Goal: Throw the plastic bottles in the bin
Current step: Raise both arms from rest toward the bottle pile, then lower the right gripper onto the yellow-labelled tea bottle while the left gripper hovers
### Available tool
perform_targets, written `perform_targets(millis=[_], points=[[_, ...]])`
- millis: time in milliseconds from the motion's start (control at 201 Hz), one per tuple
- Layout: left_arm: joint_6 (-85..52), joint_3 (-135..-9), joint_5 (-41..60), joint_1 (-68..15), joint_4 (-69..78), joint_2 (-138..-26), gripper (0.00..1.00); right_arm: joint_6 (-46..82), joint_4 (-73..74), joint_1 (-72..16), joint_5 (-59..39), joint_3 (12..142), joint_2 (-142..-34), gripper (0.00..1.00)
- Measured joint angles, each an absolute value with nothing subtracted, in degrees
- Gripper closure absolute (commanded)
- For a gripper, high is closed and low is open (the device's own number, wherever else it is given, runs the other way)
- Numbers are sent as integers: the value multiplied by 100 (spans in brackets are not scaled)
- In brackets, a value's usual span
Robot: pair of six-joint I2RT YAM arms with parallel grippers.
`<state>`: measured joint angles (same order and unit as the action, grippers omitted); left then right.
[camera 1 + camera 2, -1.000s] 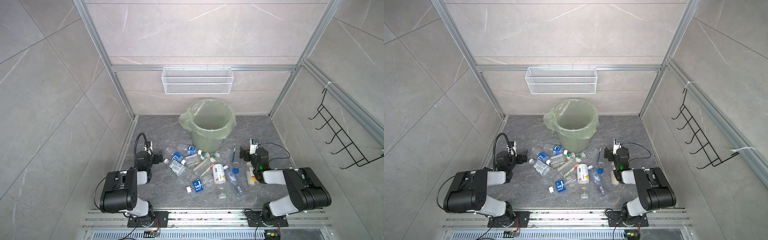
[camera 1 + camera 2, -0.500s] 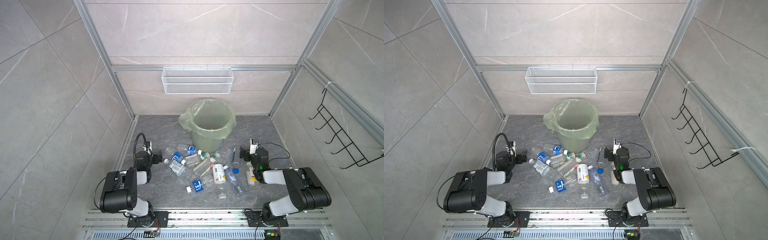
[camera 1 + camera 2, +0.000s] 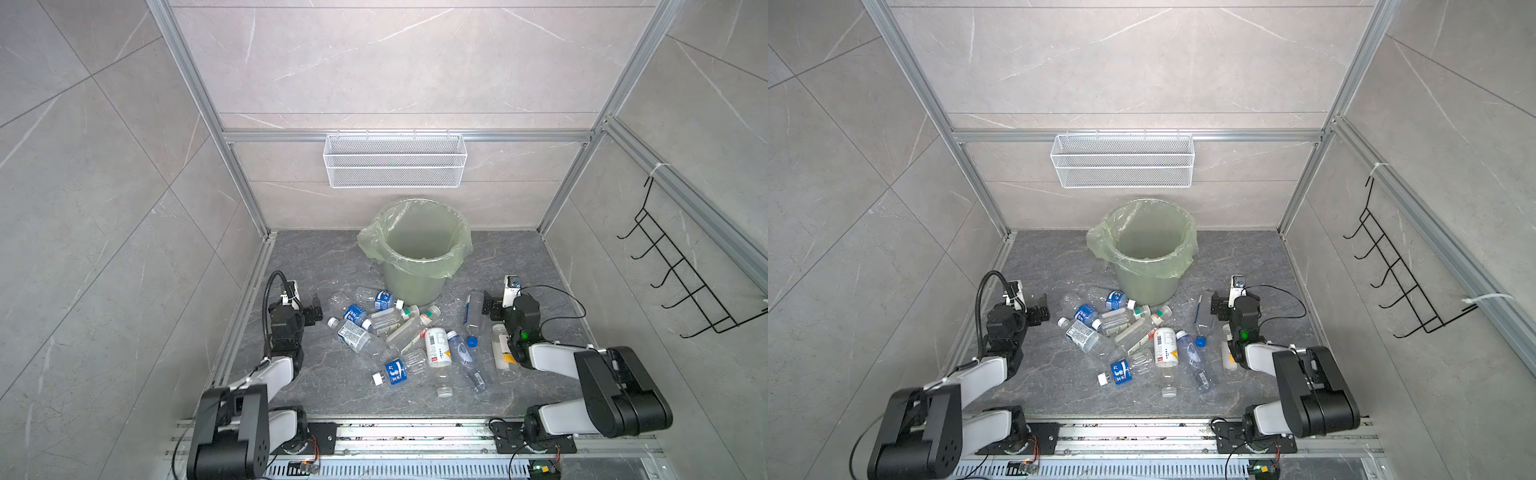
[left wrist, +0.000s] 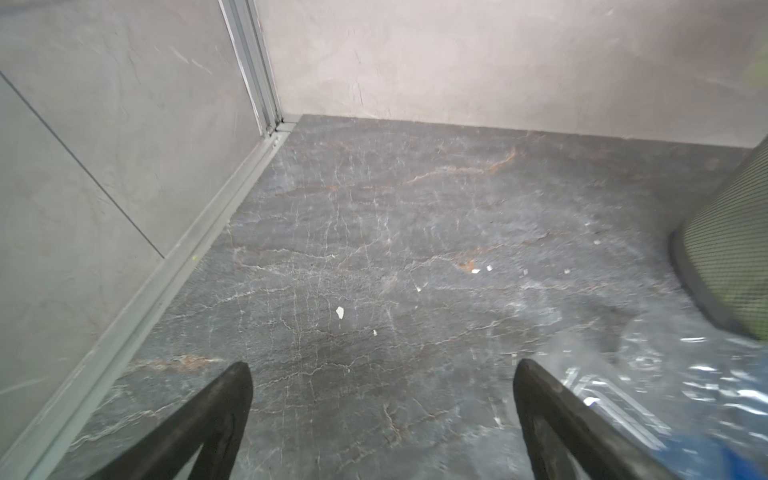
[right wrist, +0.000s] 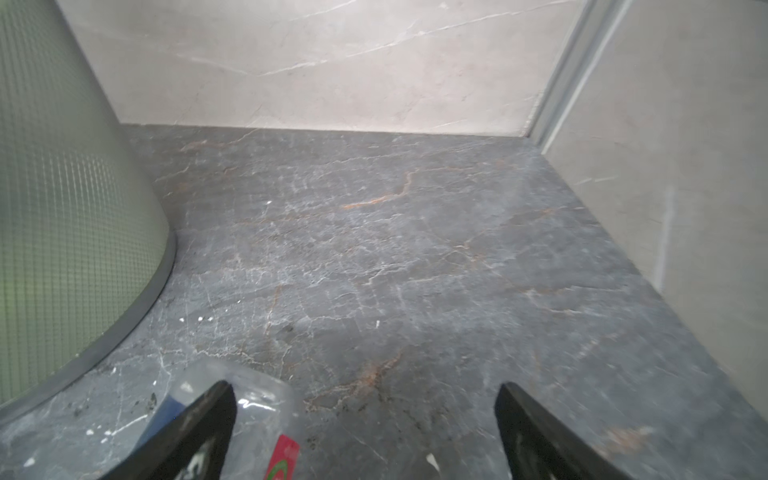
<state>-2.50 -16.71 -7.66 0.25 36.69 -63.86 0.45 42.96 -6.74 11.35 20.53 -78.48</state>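
You are working with both pincers gaping wide and empty. The left gripper and the right gripper are each hanging low over the floor, holding nothing. The bottles are lying in a loose heap on the floor between the arms, just in front of the bin, and no bottle is showing inside it.

The lone bottle is lying just beside the right gripper, outside its jaws. The right wrist view is showing its end close by one finger.

I judge you are lining up a first pick, so be taking that one. Be shifting sideways until its body is sitting between the fingers, then closing gently, since thin plastic is likely to buckle or squirt out. Be lifting clear of the rim before releasing.
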Motion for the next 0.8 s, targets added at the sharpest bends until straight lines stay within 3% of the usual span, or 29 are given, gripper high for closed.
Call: perform_targets(millis=[184, 339, 558, 796], points=[[-993, -1857, -1315, -375, 2467, -4814, 0, 1179, 1750, -694, 2191, 3374, -6973, 1], [-1181, -2053, -1518, -1234, 1828, -4392, 0, 2025, -115, -694, 2685, 4904, -6877, 1], [-1365, -2506, -1441, -2292, 884, -4346, 0, 2331, -2021, -753, 2281, 5024, -6250, 1], [-1684, -2823, -867, -2724, 226, -4541, 0, 2451, -3238, -1391, 1634, 4654, -5472, 1]])
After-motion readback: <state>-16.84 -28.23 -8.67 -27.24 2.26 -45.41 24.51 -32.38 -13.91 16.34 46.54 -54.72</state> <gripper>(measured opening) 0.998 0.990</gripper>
